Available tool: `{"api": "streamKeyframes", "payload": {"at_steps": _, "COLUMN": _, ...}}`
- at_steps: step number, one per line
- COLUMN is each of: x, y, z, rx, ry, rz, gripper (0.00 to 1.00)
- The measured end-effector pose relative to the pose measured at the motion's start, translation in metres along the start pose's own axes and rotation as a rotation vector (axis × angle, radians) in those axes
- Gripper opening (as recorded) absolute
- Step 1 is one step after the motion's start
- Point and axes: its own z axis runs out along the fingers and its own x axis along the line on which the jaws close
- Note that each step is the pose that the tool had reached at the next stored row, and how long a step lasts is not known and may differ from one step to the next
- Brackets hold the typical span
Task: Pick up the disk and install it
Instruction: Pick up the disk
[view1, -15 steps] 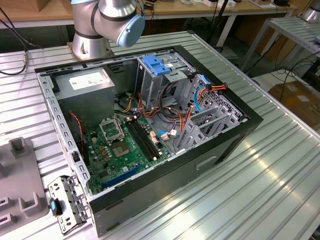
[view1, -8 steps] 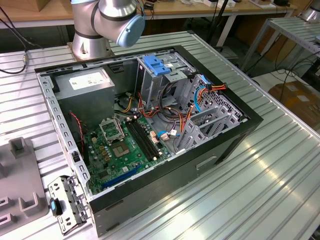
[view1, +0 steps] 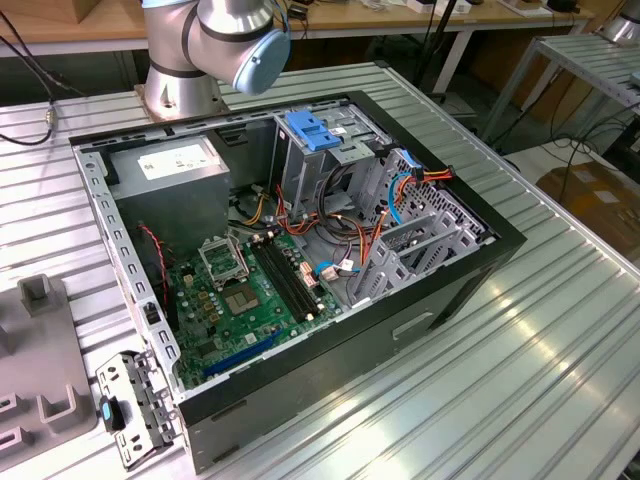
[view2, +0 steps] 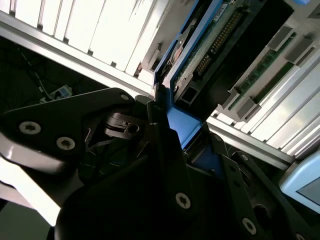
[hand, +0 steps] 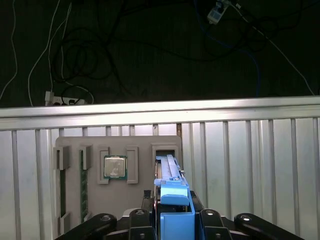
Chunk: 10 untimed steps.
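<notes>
Ribbed metal table (view1: 560, 340) (glossy); disk (hand: 173, 200) rails smooth blue plastic.

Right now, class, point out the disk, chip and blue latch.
disk (hand: 173, 200): first wrist view, blue rail end.
chip (hand: 115, 166): first wrist view, metal lid centre.
blue latch (view1: 310, 131): exterior view, top face.

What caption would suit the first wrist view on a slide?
Gripper clamped on the blue-railed disk at a slot of the grey tray, a processor seated alongside.

Soft overhead light in the exterior view; glare streaks the table (view1: 560, 380) beside the computer case (view1: 470, 275). In both wrist views the table burns white, the gripper (view2: 182, 120) clasping the disk (view2: 210, 40) dark against it.
</notes>
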Motion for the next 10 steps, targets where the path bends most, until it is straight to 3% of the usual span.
{"api": "streamKeyframes", "payload": {"at_steps": 10, "x": 0.0000, "y": 0.0001, "z": -0.0116, "rx": -0.0001, "ry": 0.0000, "rz": 0.000, "gripper": 0.37}}
